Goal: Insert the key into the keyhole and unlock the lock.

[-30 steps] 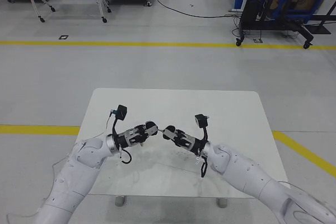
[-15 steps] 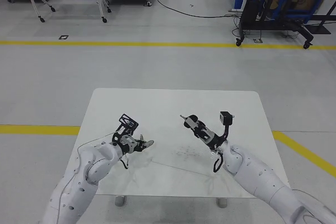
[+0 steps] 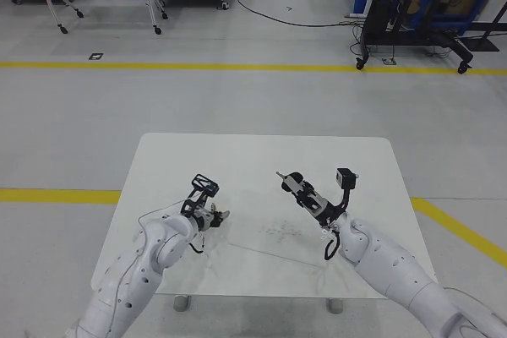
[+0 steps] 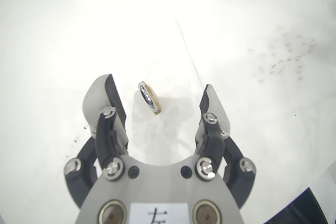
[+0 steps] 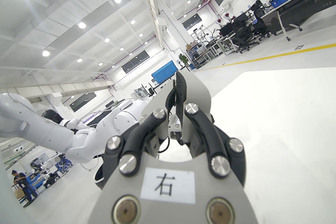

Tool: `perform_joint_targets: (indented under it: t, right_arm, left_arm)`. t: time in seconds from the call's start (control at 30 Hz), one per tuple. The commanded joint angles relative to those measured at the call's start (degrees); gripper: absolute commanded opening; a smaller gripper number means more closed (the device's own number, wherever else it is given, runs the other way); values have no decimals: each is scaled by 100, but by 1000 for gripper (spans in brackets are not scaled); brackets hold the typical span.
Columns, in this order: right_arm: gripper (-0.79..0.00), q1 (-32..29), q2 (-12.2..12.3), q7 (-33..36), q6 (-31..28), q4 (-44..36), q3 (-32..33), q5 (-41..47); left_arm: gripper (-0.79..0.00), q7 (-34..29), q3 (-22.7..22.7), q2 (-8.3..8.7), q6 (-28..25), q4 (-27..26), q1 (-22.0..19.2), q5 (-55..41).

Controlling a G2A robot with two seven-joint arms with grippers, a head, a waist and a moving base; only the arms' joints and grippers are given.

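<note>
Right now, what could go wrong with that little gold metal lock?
The small brass lock with its silver shackle sits tilted on the white table, untouched inside the open left gripper; closing could knock it away. The shut right gripper hangs apart from it, so the two might misalign.

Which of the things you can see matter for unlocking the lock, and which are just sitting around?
For the job:
lock, loose between the fingers of the open left gripper
right gripper, shut, with a thin tip poking out, probably the key

Just around:
scuff marks on the table
yellow floor line
wheeled rack
</note>
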Motion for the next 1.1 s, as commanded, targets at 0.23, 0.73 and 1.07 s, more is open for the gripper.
perform_joint_targets:
  t: [0.23, 0.73, 1.07]
  right_arm:
    - [-785, 0, 0, 0, 0, 0, 0, 0]
    - [-785, 0, 0, 0, 0, 0, 0, 0]
    - [-785, 0, 0, 0, 0, 0, 0, 0]
  left_arm:
    - [-785, -272, 55, -55, 177, 192, -160, -11]
    - [-785, -477, 38, -54, -211, 254, -218, 146]
    - [-785, -295, 5, -69, -373, 238, -215, 70]
